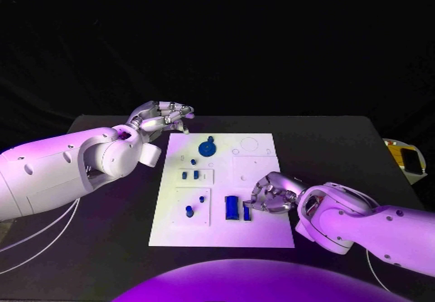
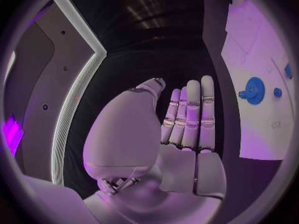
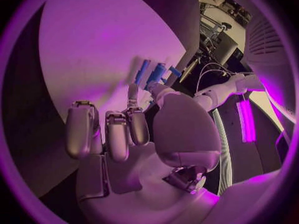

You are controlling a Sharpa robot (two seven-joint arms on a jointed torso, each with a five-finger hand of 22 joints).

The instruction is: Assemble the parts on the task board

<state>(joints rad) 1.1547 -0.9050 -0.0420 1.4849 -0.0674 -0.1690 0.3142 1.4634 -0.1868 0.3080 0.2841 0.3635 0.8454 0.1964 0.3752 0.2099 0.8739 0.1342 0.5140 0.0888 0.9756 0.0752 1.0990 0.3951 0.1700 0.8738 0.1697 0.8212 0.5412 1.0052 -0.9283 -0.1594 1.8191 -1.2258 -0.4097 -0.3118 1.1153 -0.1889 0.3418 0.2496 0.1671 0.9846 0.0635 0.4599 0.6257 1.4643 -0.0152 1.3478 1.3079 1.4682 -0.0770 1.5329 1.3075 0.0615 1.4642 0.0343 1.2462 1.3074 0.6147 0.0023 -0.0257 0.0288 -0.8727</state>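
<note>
Matt white task board, metallic hands.

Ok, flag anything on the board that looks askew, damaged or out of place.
Nothing stands out. The task board lies flat on the table, and the blue parts sit spread across it. No damage shows.

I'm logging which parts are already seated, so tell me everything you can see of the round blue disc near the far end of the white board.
The round blue disc lies flat on the white board near its far end, left of the middle. It looks like a toothed plastic gear, with a small blue knob at its far rim and a pale spot at its centre. The left wrist view shows it at an angle. Nothing touches it; the left hand is beyond the board's far left corner.
</note>
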